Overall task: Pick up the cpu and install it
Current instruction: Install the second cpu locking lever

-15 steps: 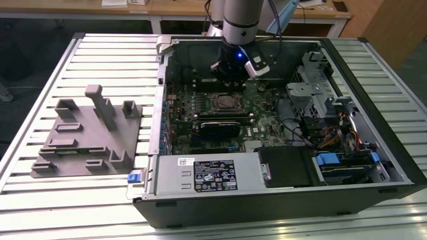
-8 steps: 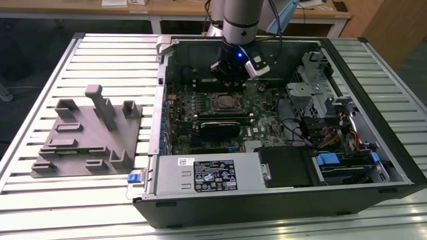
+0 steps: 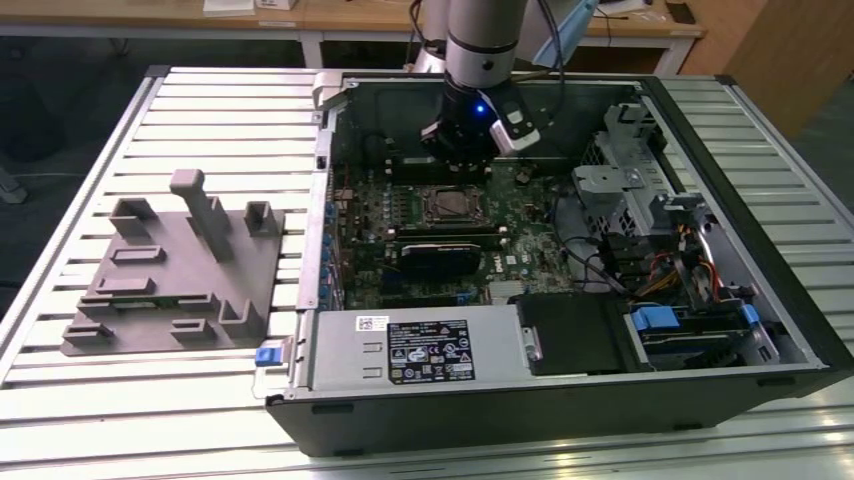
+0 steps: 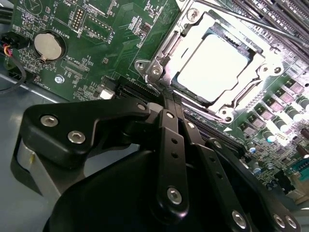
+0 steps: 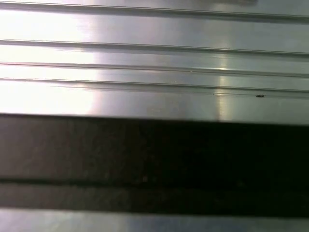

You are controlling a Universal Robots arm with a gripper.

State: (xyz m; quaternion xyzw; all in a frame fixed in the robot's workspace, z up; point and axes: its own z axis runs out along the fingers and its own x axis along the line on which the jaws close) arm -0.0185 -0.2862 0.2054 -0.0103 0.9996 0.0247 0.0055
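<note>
My gripper [image 4: 170,104] hangs over the motherboard [image 4: 111,43], fingers together on nothing, just beside the socket [image 4: 164,53]. The cpu [image 4: 212,65] already sits in it; frame looks unlatched, so seating done, locking left.

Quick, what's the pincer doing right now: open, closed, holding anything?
Pincer: closed, fingers together and holding nothing, just short of the pale silver-grey square cpu sitting in the motherboard's metal socket.

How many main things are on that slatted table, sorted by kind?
Computer case, open: 1
Grey moulded tray: 1
Robot arm: 1
Total: 3
The cpu sits in the socket inside the case.
</note>
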